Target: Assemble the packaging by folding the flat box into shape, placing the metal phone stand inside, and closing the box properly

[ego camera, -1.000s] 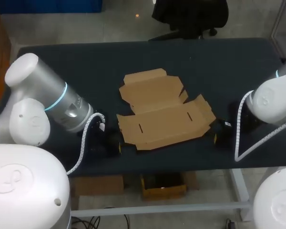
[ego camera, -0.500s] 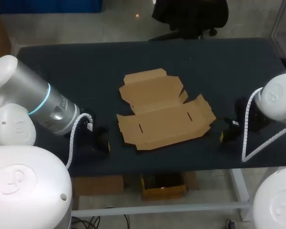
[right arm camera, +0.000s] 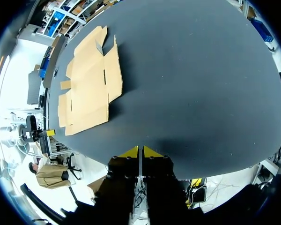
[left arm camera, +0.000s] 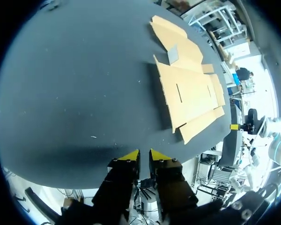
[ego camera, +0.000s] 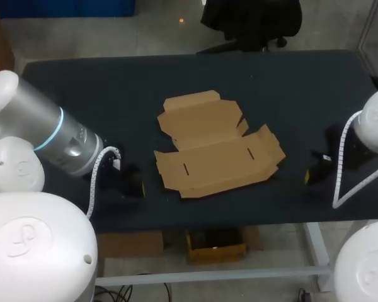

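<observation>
- Head view: dark table [ego camera: 290, 82] fills the middle of the frame.
- Flat cardboard box [ego camera: 214, 148] lies unfolded at centre, flaps spread, slots showing.
- Left gripper [ego camera: 137, 187] sits lower left, well apart from the box, jaws pinched to a slit, empty.
- Right gripper [ego camera: 309, 176] sits lower right, jaws closed on nothing.

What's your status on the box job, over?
Left claw and right claw empty, off the box. Box flat, unfolded. No phone stand in sight. Nothing in the way.
</observation>
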`<action>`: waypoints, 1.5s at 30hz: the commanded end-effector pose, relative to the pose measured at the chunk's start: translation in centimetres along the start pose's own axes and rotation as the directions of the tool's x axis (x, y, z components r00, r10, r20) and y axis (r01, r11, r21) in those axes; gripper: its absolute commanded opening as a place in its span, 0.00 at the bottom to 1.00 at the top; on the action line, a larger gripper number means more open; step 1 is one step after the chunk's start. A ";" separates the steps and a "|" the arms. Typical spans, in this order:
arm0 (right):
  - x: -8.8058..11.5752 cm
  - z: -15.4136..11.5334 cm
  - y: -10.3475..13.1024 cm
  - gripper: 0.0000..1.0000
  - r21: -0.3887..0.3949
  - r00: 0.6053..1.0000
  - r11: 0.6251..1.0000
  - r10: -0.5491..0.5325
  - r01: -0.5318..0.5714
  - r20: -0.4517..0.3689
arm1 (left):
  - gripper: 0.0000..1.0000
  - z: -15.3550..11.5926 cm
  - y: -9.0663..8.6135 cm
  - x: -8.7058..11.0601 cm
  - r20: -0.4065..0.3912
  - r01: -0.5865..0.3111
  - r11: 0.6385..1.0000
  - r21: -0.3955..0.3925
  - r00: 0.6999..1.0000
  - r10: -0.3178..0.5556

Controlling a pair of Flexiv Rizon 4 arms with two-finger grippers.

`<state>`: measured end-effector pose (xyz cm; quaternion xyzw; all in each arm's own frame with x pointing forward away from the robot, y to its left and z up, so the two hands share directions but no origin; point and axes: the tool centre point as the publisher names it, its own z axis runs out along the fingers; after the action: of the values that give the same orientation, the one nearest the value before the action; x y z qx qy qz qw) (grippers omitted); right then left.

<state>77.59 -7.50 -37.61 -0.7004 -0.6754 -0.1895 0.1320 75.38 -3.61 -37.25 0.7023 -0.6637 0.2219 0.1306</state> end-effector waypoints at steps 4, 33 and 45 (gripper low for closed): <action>-0.7 -1.5 -0.6 0.03 -0.008 1.000 1.000 -0.001 0.001 -0.014 | 0.61 0.1 -0.5 0.6 -0.013 -0.008 1.000 -0.006 1.000 0.008; -2.2 -3.5 -0.5 1.00 -0.010 0.999 0.999 -0.050 0.050 -0.014 | 1.00 0.0 -2.5 2.1 -0.049 -0.081 0.996 0.041 0.995 0.083; -2.2 -3.5 -0.5 1.00 -0.010 0.999 0.999 -0.050 0.050 -0.014 | 0.96 2.1 -4.7 2.8 -0.161 -0.066 0.998 0.016 0.985 0.068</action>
<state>76.76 -10.68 -35.62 -0.6847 -0.6904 -0.1984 0.1229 79.31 -6.20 -35.78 0.6658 -0.6732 0.2800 0.1585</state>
